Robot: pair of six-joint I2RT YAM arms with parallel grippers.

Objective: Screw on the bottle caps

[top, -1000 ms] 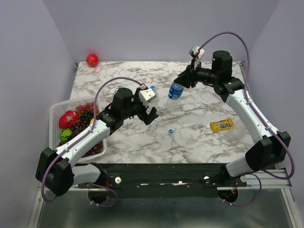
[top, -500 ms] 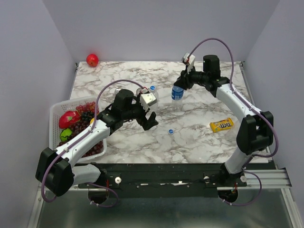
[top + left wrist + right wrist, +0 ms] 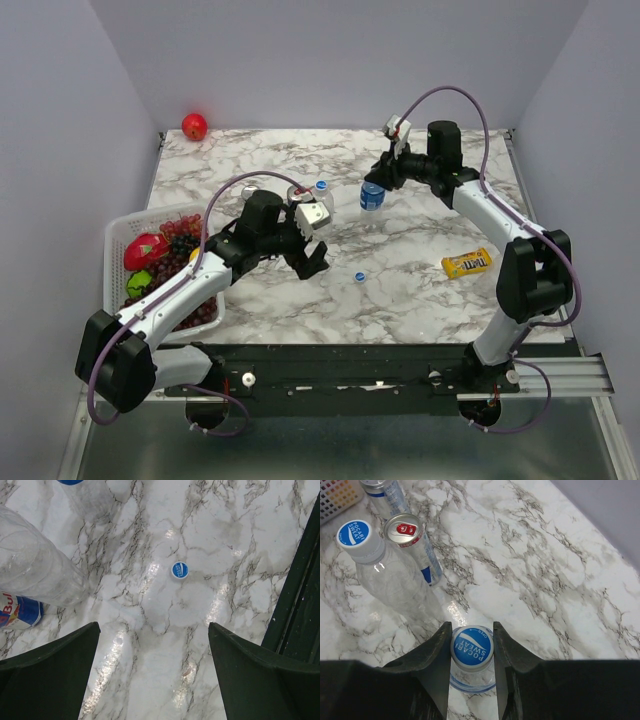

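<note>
Right gripper (image 3: 472, 630) clamped narrow on blue cap (image 3: 472, 649) atop labelled bottle (image 3: 371, 196), upright at far middle of marble table (image 3: 430, 300). Left gripper (image 3: 152, 635) wide open above loose cap (image 3: 179, 570). Probably light, thin-walled, slick: grip cap rim, not crushable body.

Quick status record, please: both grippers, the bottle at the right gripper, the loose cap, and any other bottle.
left gripper: open, empty, above the table
loose cap: lying flat on the marble ahead of the left fingers, untouched
right gripper: shut on the blue cap
labelled bottle: upright, that blue cap on its neck; tightness cannot be told
second bottle: clear, cap on, standing beside a drink can
</note>
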